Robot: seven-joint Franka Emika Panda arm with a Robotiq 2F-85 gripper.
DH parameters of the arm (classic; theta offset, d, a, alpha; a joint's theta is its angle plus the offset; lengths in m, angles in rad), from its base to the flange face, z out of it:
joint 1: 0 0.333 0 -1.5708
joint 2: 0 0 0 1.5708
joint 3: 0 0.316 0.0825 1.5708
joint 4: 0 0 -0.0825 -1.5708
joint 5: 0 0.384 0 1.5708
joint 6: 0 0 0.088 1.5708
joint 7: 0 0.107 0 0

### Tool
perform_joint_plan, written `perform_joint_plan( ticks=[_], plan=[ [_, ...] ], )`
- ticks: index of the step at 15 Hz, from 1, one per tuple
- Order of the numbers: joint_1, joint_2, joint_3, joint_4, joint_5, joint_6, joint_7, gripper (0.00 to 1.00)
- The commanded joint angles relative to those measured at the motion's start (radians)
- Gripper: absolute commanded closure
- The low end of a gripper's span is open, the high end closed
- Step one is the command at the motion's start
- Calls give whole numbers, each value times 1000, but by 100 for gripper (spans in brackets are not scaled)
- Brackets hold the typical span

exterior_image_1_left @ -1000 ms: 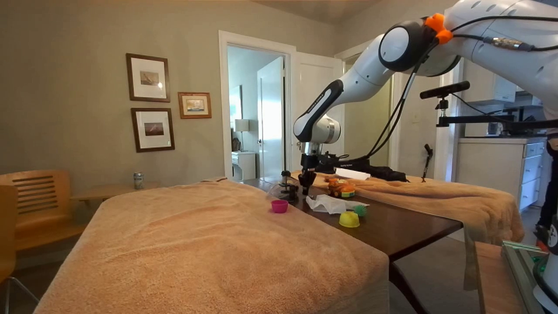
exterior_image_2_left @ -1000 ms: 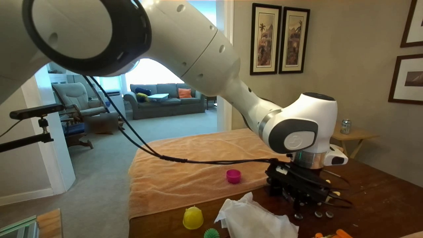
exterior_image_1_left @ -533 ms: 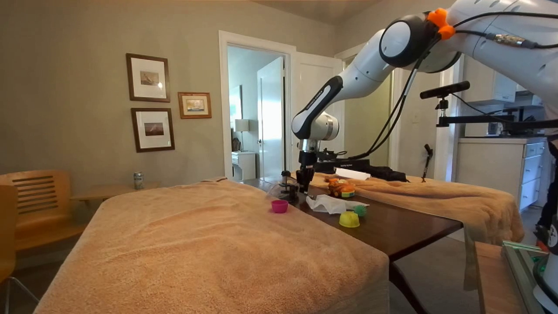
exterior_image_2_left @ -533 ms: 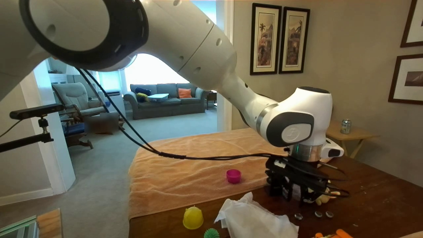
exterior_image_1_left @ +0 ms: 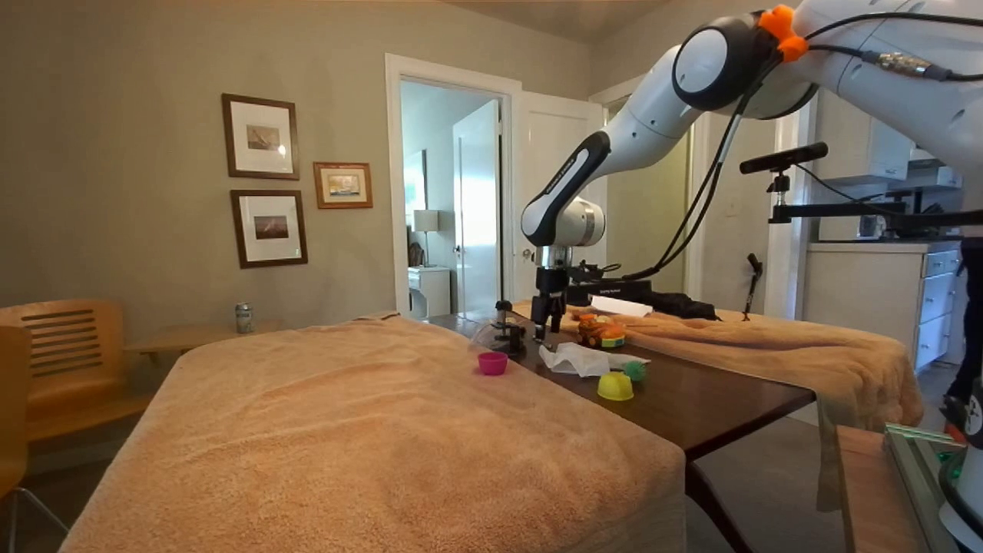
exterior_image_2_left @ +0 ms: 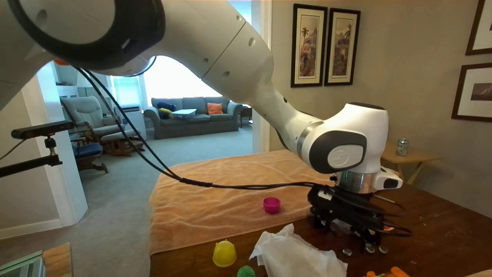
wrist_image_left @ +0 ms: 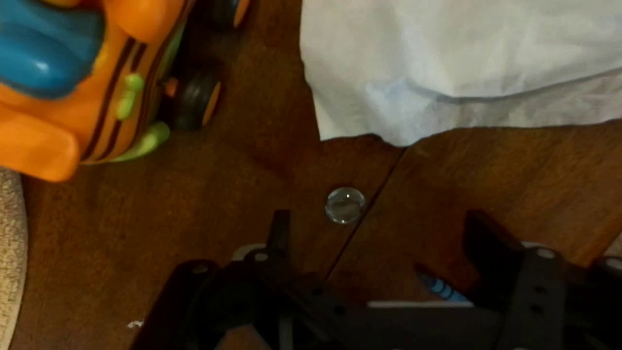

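The fingers (wrist_image_left: 279,238) stand wide apart and released, low over the dark wooden counter (wrist_image_left: 218,204); whether their tips touch the wood, I cannot tell. In the wrist view, a clear round disc (wrist_image_left: 345,205) lies flat on the counter, a little past the tips and between their two lines, just beside a thin seam (wrist_image_left: 382,187) in the wood. A blue crayon (wrist_image_left: 443,288), which is only partly visible, shows between the fingers, nearer to the right side of this view. In the upper left there is an orange toy vehicle (wrist_image_left: 102,97) with blue parts and black wheels, and to the right of it lies a wrinkled white sheet (wrist_image_left: 437,63); whether it is cloth or paper is not clear. In an exterior view, three small shiny round pieces (exterior_image_2_left: 383,250) are on the counter, close to the fingers. In both exterior views, a yellow dome-shaped thing (exterior_image_2_left: 225,254) rests on the counter with a green spiky ball (exterior_image_2_left: 246,271) near it, and a pink cup (exterior_image_2_left: 271,205) stands upright on an orange towel (exterior_image_2_left: 215,211) with soft wrinkles. Further back, a drinks can (exterior_image_2_left: 402,147) stands on a small side table (exterior_image_2_left: 419,158) beside the wall (exterior_image_2_left: 415,50).
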Motion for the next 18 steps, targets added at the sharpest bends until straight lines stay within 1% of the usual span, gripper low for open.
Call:
perform_joint_plan(
  ticks=[1,3,5,6,7,8,9,10,12,14,17,18],
  plan=[
    [5,-30,-12,-51,-36,-9,14,0],
    [4,-24,-15,-51,-37,-4,14,0],
    [-1,-18,-14,-46,-34,-1,8,4],
    [-1,-16,-15,-44,-35,1,9,0],
    [-1,-16,-15,-43,-35,1,8,2],
    [-1,-15,-16,-42,-36,0,9,0],
    [0,-14,-17,-40,-36,-1,11,4],
    [0,-13,-18,-38,-37,-1,11,23],
    [0,-10,-19,-35,-37,-2,12,33],
    [-1,-8,-18,-35,-36,0,11,49],
    [-2,-4,-18,-35,-38,3,7,69],
    [-2,-4,-18,-34,-37,3,9,68]
  ],
)
